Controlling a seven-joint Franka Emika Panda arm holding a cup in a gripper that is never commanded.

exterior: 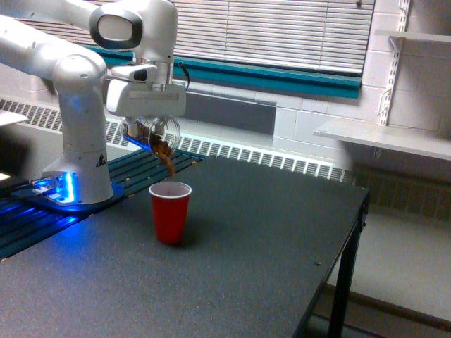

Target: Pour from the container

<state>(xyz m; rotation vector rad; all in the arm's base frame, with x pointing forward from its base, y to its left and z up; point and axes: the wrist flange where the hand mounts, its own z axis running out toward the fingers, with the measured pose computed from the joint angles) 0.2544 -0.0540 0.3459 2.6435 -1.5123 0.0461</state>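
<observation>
— Exterior view: where was the container point(150, 132)?
— Tipped on its side above the red cup point(170, 211), pinched in the claw point(149, 129).
— And its contents?
— Brown pieces point(168, 160) spilled from its mouth, just over the red cup's rim.
— The red cup itself?
— Upright on the dark counter point(254, 246), near the arm's base point(77, 190).

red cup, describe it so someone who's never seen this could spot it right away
Start at the white robot arm on the exterior view's left of the dark table. Directly below its gripper and the tilted clear container spilling brown pieces stands the red cup, upright on the tabletop. It is opaque red with a white inside, the table's only loose object.
</observation>
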